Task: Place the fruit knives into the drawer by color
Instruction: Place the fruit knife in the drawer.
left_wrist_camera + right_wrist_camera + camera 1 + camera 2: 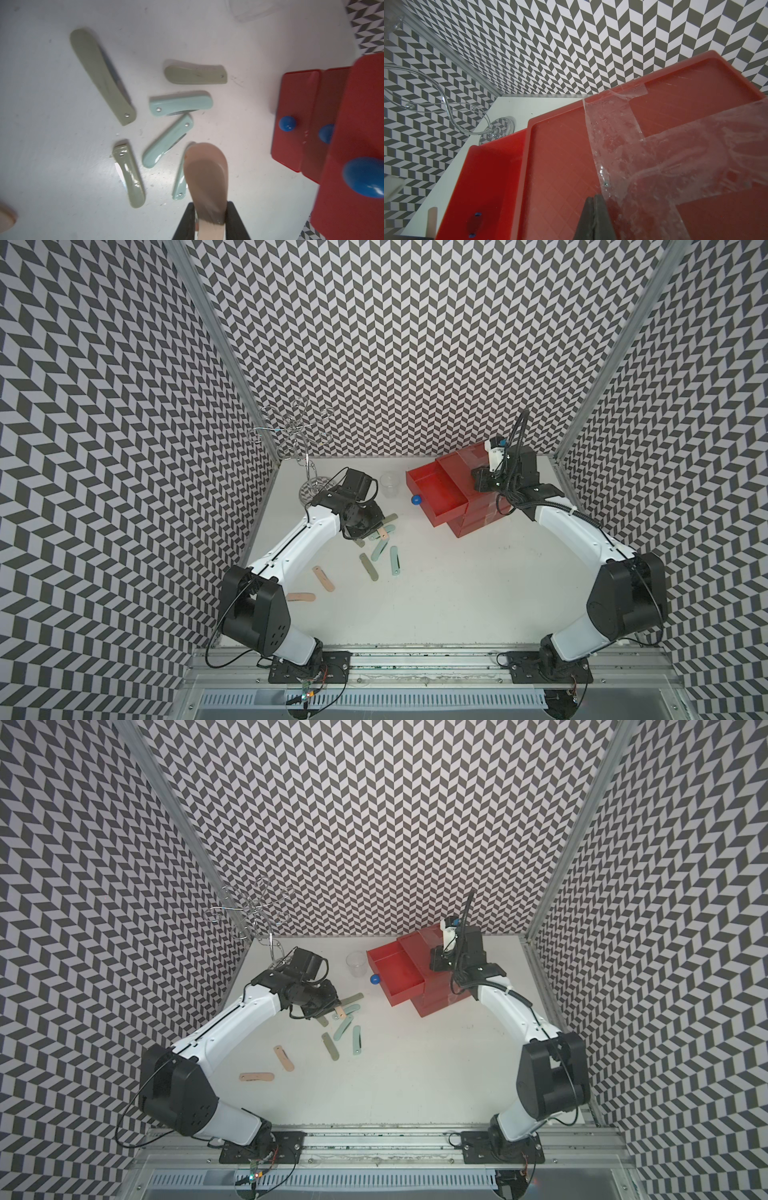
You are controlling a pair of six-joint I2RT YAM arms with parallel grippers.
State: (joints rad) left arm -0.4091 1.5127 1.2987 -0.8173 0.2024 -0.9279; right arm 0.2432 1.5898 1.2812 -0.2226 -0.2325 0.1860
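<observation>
My left gripper (209,205) is shut on a peach fruit knife (205,176), which sticks out over the cluster of olive (99,76) and mint (180,103) knives lying on the white table. In both top views that gripper (368,529) sits at the cluster's left end, with two more peach knives (323,578) (256,1077) lying nearer the front. The red drawer box (473,510) stands at the back right, its top drawer (436,497) pulled out and showing nothing inside. My right gripper (595,197) is shut and rests on the box's taped top.
A clear plastic cup (389,485) stands between the left gripper and the open drawer. A wire stand (307,448) occupies the back left corner. Blue ball knobs (287,123) face the knives. Patterned walls close in the table on three sides.
</observation>
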